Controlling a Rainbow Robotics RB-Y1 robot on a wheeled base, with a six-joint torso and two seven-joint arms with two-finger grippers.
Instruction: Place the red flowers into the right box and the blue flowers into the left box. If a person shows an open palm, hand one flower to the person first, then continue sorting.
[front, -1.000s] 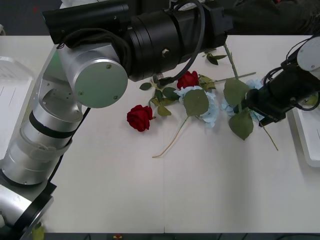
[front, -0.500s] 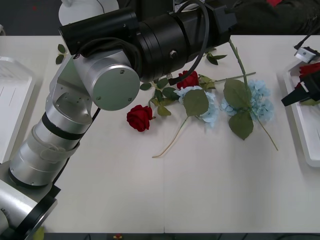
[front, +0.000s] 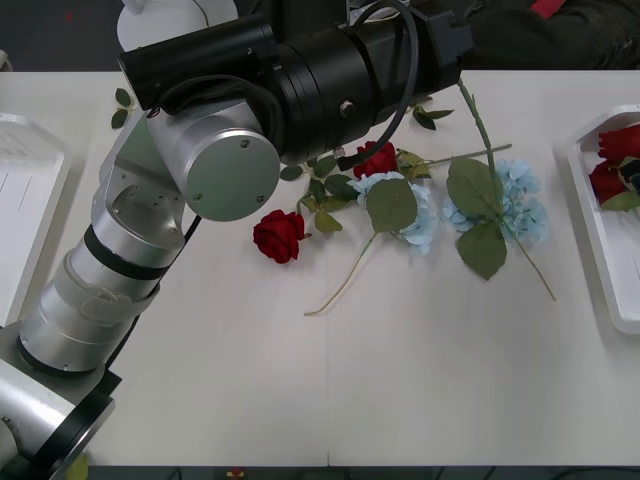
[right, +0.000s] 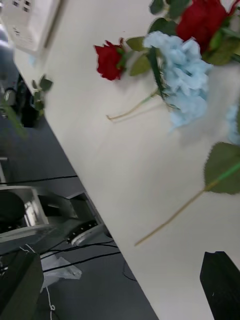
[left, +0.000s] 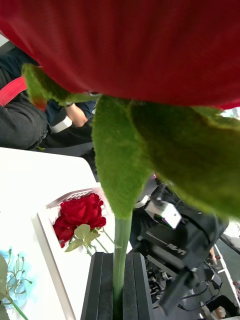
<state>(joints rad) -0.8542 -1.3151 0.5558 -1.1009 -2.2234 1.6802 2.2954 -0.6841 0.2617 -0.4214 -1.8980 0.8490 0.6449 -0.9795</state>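
The sorting is partly done. The right box (front: 598, 232), at the table's three o'clock edge, already holds red roses (front: 612, 165); the left box (front: 28, 212), at nine o'clock, appears bare where it is visible. Two blue flowers (front: 520, 203) lie side by side near the table's centre, toward two o'clock, with two loose red flowers (front: 279, 236) beside them: one at about nine o'clock of the clusters, the other tucked against the nearer cluster's top edge. All four remain to be sorted.

The left gripper (left: 118, 285), reaching past the table's twelve o'clock edge, is clamped on the stem of a red rose (left: 125, 45), whose bloom fills its wrist camera. The right gripper's (right: 120, 287) black fingers stand wide apart with nothing between them, out of the front view past three o'clock.

Against half a second ago, the right arm has left the front view at three o'clock, uncovering the roses in the right box; the left arm is unmoved.
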